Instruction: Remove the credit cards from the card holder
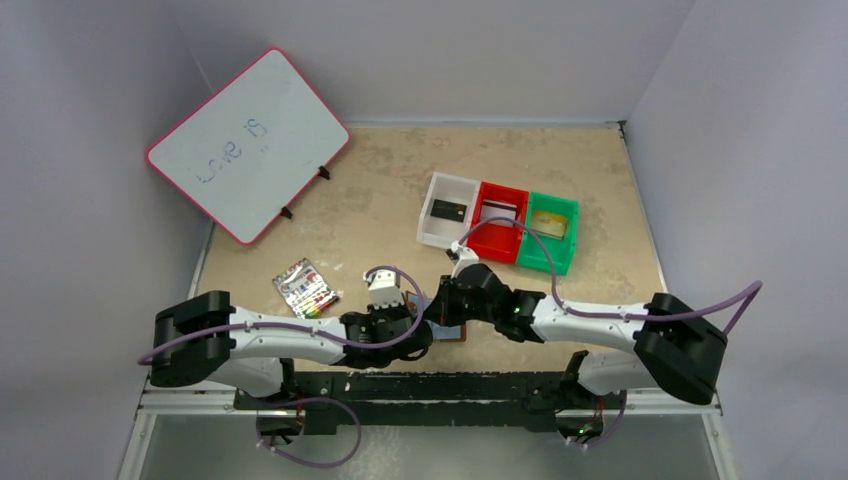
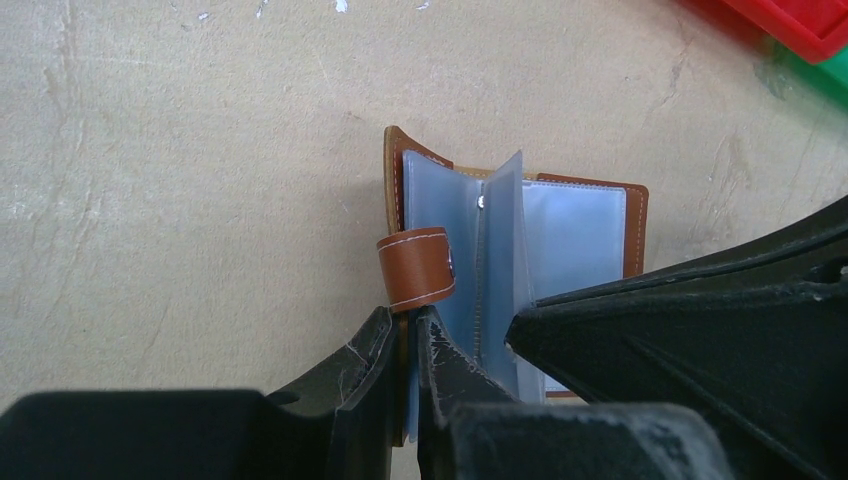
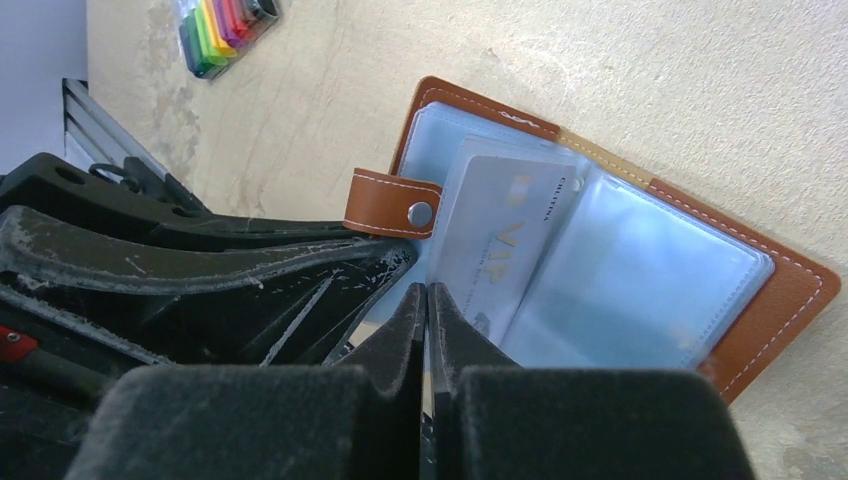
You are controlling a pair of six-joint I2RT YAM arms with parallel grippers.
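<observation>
Left end effector (image 2: 405, 328) pinches narrow on the brown cover of the holder (image 2: 636, 225), which lies open on the table (image 2: 180, 200). Right end effector (image 3: 427, 298) is closed tight at a sleeve (image 3: 640, 270) edge, beside the grey card (image 3: 505, 235) inside.

1. The right gripper (image 3: 428, 292) is covering the near edge of the card holder (image 3: 770, 300) and the lower end of a pale card (image 3: 500, 235).
2. The view's top edge is cutting off the rainbow-striped pack (image 3: 225, 22).
</observation>
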